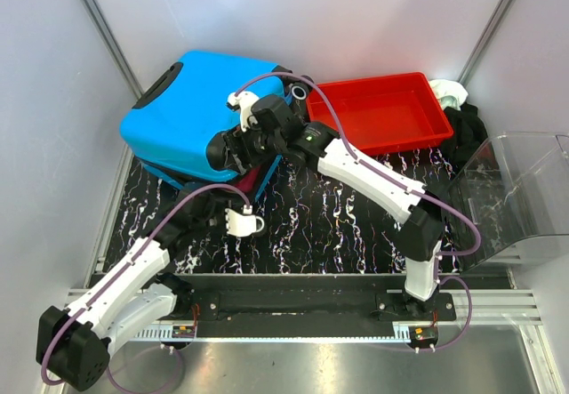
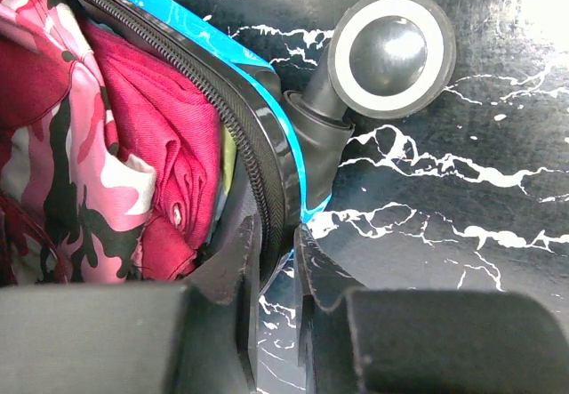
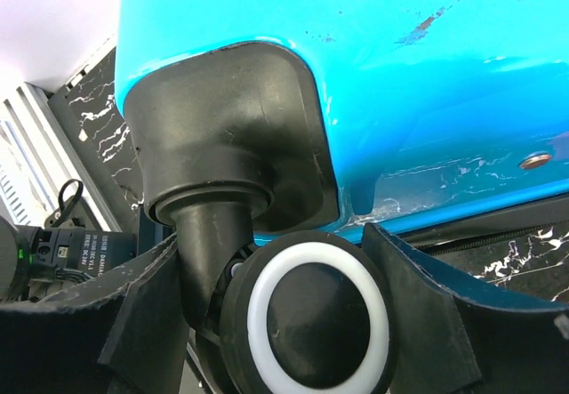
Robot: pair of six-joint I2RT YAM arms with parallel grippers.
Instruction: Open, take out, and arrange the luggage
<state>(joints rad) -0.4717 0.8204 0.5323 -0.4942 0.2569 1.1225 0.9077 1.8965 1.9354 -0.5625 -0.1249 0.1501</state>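
Observation:
The bright blue luggage (image 1: 191,114) lies at the back left with its upper shell (image 3: 400,74) raised off the lower one. My right gripper (image 1: 233,145) stands wide at its near right corner, its fingers (image 3: 418,305) pressed on both sides of a black wheel (image 3: 316,323). My left gripper (image 1: 238,207) is at the lower shell's edge, its jaws narrow on the black zippered rim (image 2: 267,172), next to another wheel (image 2: 391,52). Pink camouflage cloth (image 2: 62,145) and a red garment (image 2: 169,145) fill the inside.
A red tray (image 1: 382,109) stands right of the luggage. A clear plastic bin (image 1: 524,198) is at the far right, with dark cloth (image 1: 467,132) and a white object (image 1: 449,92) behind it. The black marbled table (image 1: 338,225) lies under both arms.

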